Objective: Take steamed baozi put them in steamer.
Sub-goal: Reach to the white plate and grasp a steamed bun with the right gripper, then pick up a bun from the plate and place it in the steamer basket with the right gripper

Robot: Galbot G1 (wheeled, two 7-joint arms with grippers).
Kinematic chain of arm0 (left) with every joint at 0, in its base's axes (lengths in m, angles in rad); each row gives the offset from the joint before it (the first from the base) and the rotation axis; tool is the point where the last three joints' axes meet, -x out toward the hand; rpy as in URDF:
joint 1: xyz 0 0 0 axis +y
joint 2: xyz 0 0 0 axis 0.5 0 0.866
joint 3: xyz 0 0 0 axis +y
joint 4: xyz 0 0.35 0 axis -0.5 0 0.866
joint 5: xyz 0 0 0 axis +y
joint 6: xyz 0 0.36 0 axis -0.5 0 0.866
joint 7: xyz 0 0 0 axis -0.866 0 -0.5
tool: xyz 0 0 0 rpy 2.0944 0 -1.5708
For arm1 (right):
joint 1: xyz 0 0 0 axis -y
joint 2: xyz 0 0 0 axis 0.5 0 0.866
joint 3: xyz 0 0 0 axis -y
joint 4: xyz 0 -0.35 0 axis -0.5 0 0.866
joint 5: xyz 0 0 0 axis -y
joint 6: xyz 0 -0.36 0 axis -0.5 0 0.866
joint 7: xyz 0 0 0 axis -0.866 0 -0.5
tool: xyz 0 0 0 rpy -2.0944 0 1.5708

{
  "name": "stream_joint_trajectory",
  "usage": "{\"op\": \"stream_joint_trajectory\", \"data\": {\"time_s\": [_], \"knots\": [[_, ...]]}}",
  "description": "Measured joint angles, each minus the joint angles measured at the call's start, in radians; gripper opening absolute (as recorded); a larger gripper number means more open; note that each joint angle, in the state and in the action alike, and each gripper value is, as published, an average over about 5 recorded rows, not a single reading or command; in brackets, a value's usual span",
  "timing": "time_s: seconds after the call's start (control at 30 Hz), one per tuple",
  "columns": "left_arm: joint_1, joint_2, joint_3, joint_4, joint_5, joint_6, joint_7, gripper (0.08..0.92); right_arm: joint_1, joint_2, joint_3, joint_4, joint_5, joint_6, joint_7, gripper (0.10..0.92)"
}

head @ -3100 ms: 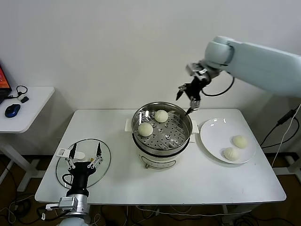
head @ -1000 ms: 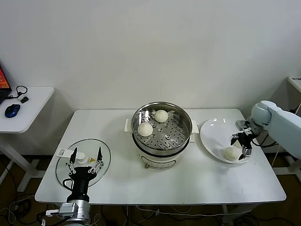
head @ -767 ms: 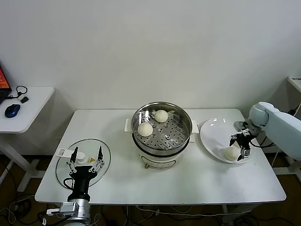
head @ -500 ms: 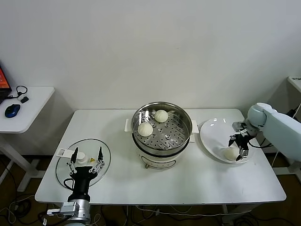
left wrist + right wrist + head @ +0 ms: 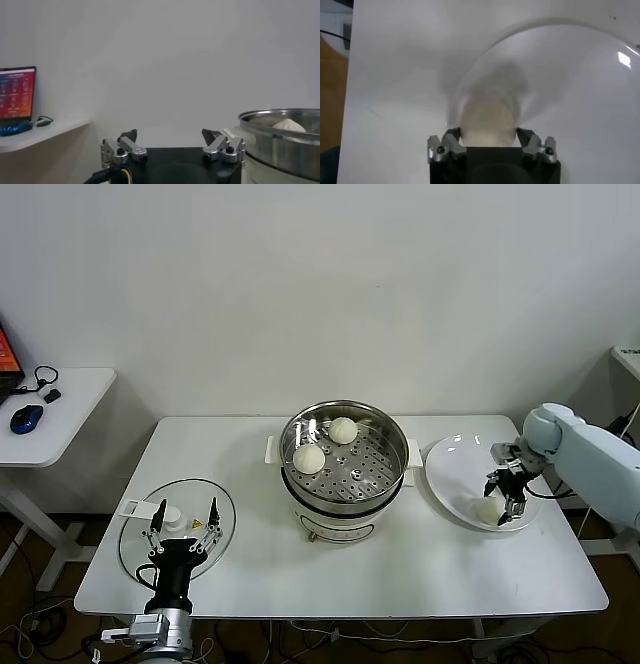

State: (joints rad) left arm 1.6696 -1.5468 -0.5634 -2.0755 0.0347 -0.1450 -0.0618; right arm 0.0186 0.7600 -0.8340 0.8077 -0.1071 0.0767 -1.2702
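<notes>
Two steamed baozi (image 5: pixel 309 458) (image 5: pixel 343 430) lie on the perforated tray of the steel steamer (image 5: pixel 392 446) at mid-table. My right gripper (image 5: pixel 503 496) is down on the white plate (image 5: pixel 450 469) to the steamer's right. In the right wrist view its fingers (image 5: pixel 453 135) press both sides of a pale baozi (image 5: pixel 487 117), so my right gripper (image 5: pixel 487 132) is shut on it. The head view shows a baozi (image 5: pixel 488 511) at the fingertips, resting on the plate. My left gripper (image 5: pixel 183 516) (image 5: pixel 170 135) stands open and idle at the front left.
A round glass lid (image 5: pixel 140 549) lies under the left gripper at the table's front left. A small side table (image 5: pixel 60 409) with a mouse stands beyond the left edge. The steamer wall (image 5: pixel 280 145) rises close beside the left gripper.
The right arm came from above the steamer down to the plate. In the last second its fingers closed in on the baozi and it edged slightly left. The left arm stayed put.
</notes>
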Motion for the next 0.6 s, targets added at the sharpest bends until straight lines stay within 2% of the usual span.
{"op": "stream_joint_trajectory", "data": {"time_s": [0.23, 0.6], "knots": [[-0.001, 0.000, 0.000, 0.001, 0.000, 0.000, 0.000, 0.823, -0.001, -0.004, 0.008, 0.000, -0.001, 0.002, -0.002, 0.629], [-0.004, 0.000, -0.001, 0.002, 0.000, 0.001, 0.000, 0.823, 0.058, -0.035, -0.030, 0.045, 0.028, 0.022, -0.016, 0.618]]}}
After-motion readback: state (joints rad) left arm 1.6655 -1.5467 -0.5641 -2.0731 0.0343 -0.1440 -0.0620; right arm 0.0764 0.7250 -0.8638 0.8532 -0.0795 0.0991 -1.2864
